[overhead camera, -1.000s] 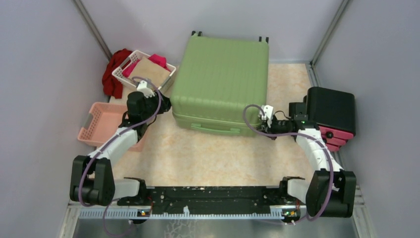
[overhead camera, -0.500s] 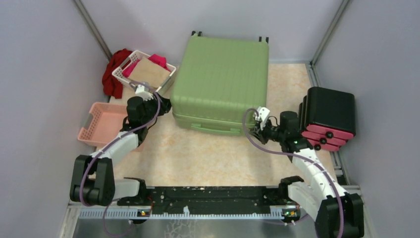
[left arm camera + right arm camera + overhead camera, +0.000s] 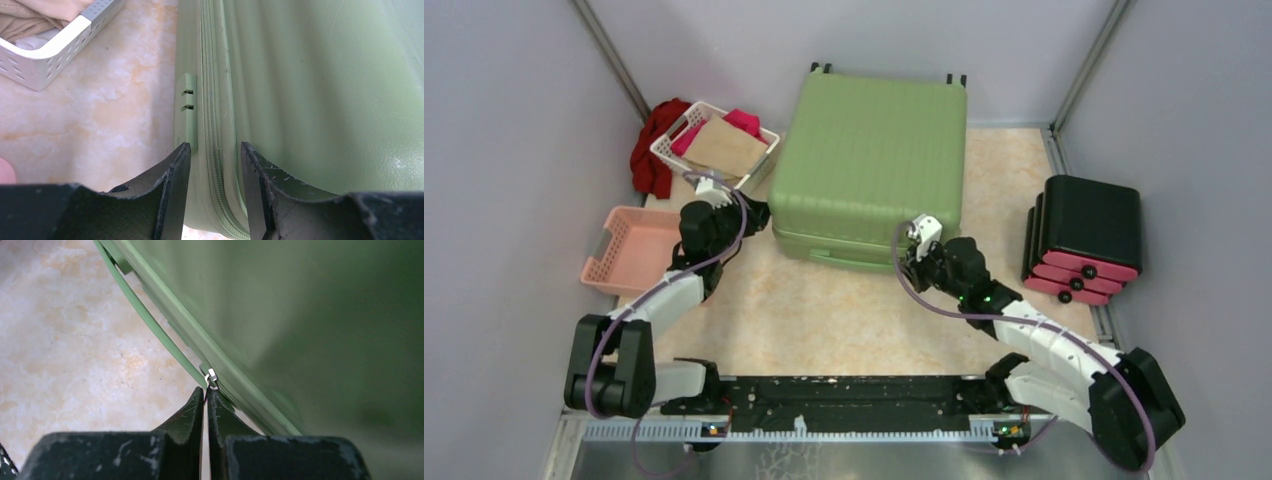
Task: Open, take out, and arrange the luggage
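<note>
The luggage [image 3: 874, 160] is a large sage-green ribbed suitcase lying flat and closed at the back of the floor. My left gripper [image 3: 759, 215] is at its near left corner. In the left wrist view its jaws [image 3: 215, 146] straddle the corner rim, pressing on the shell either side of the zipper seam [image 3: 210, 115]. My right gripper [image 3: 911, 262] is at the front edge, just right of the green handle [image 3: 856, 262]. In the right wrist view it [image 3: 206, 390] is shut on the small metal zipper pull [image 3: 212, 375].
A white basket [image 3: 667, 150] with folded clothes stands left of the suitcase, with a red cloth [image 3: 652, 150] at its left side. A pink basket [image 3: 624, 250] sits by the left wall. Stacked black-and-pink cases [image 3: 1089, 235] stand at the right wall.
My right arm has swung left along the suitcase's front edge, from the near right corner toward the handle, gripper shut throughout. The left gripper has stayed at the left corner.
</note>
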Controlling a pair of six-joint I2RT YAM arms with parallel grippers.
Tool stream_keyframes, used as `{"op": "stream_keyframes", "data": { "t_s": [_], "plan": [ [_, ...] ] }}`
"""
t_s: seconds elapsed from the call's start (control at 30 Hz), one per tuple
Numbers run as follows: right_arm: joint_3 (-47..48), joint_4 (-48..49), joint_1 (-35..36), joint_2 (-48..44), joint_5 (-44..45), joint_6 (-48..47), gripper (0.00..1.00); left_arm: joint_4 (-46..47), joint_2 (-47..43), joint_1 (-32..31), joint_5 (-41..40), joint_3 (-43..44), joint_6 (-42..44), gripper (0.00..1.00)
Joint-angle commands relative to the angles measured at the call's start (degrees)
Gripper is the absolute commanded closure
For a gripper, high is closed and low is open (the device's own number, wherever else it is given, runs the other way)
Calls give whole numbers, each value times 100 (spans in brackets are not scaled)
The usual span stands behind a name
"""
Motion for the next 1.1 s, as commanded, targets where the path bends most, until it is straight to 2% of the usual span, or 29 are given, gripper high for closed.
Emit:
{"op": "stream_keyframes", "data": {
  "t_s": [0.0,0.13,0.6,1.07],
  "plan": [
    [399,505,711,376,-179,554,100,-5,18,-365,1042,-285,-268,51],
    [687,615,1172,728,18,691,100,140,104,-410,1077,-391,-325,51],
    [1768,1215,2029,2296,837,1257,100,638,223,-491,1234,-682,-413,51],
    [3550,1066,2395,3991,1018,1563,100,935,377,-544,1372,-787,-455,51]
  ]
}}
